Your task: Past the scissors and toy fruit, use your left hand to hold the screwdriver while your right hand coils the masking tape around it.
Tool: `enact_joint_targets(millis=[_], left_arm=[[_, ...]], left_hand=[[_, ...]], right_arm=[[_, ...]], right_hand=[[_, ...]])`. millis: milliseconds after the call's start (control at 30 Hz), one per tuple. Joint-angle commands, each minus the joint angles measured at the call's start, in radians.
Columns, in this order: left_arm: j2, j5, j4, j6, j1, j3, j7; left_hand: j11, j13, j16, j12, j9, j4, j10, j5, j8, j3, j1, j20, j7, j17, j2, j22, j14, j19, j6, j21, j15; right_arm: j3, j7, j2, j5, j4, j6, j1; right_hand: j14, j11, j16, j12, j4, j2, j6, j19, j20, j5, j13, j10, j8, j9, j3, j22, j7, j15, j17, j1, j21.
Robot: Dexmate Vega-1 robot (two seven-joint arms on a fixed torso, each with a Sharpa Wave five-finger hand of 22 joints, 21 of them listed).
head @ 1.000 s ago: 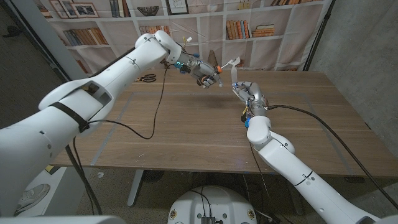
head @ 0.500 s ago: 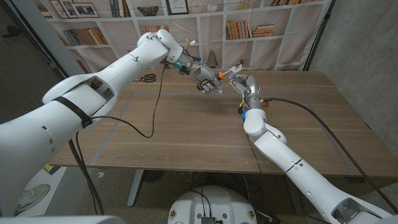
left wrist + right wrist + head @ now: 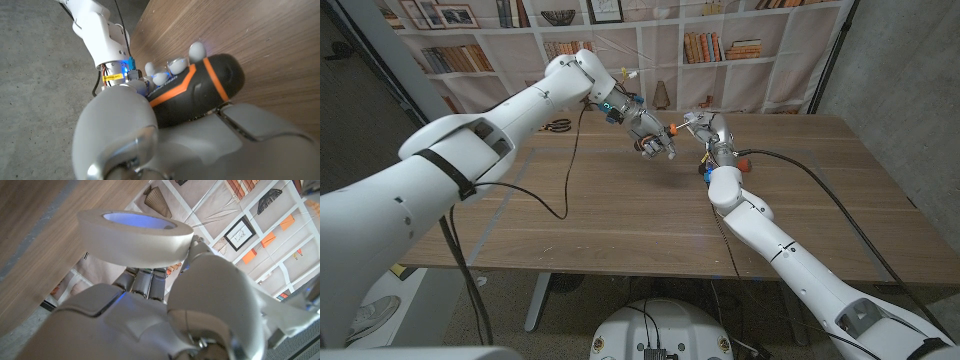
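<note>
Scissors far left on table; screwdriver left of masking tape

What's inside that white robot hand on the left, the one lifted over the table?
The left robot hand grips a black screwdriver with orange stripes. The fingers wrap its handle, and the shaft sticks out toward the right hand.

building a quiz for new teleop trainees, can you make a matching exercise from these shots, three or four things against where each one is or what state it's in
Column 1
1. screwdriver
2. masking tape
3. scissors
4. table

Column 2
A. lying on the table's far left part
B. gripped by the left hand, black and orange handle
C. wooden, under both raised hands
D. held by the right hand, a pale roll

Pairs: 1-B, 2-D, 3-A, 4-C
</note>
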Motion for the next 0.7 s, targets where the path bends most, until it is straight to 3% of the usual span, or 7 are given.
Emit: enact_joint_targets(millis=[33, 333, 700], left_arm=[[-0.007, 0.062, 0.023, -0.015, -0.018, 0.027, -0.052], [-0.011, 0.117, 0.025, -0.023, -0.048, 0.094, -0.053], [0.011, 0.217, -0.093, 0.106, -0.012, 0.092, 0.077]], left_hand=[[-0.004, 0.077, 0.283, 0.209, 0.001, 0.009, 0.001, -0.005, 0.004, 0.017, -0.039, -0.004, 0.021, 0.014, 0.041, 0.001, -0.003, -0.006, 0.021, 0.006, -0.032], [0.0, 0.077, 0.283, 0.208, -0.004, 0.007, -0.005, -0.009, 0.004, 0.021, -0.042, -0.003, 0.024, 0.014, 0.042, 0.0, -0.01, -0.008, 0.021, 0.008, -0.031], [0.0, 0.077, 0.284, 0.208, -0.009, 0.006, -0.011, -0.014, 0.004, 0.025, -0.045, -0.002, 0.025, 0.013, 0.042, -0.004, -0.012, -0.01, 0.02, 0.007, -0.03]], right_arm=[[0.022, 0.01, -0.012, 0.005, 0.018, 0.015, 0.028], [0.055, 0.0, -0.023, 0.026, -0.003, 0.05, 0.004], [0.092, 0.027, -0.035, 0.074, -0.034, 0.173, -0.026]], right_hand=[[-0.02, -0.127, 0.006, 0.0, -0.026, 0.02, 0.085, -0.007, -0.058, 0.009, 0.006, 0.113, -0.001, 0.005, 0.021, 0.001, 0.078, -0.195, 0.003, 0.016, 0.003], [-0.021, -0.127, 0.006, -0.003, -0.026, 0.02, 0.085, -0.008, -0.062, 0.013, 0.005, 0.111, -0.003, 0.004, 0.019, 0.0, 0.077, -0.195, 0.003, 0.017, 0.002], [-0.021, -0.127, 0.006, -0.003, -0.025, 0.02, 0.085, -0.005, -0.064, 0.016, 0.004, 0.117, -0.004, 0.004, 0.016, 0.0, 0.078, -0.195, 0.002, 0.018, 0.002]])
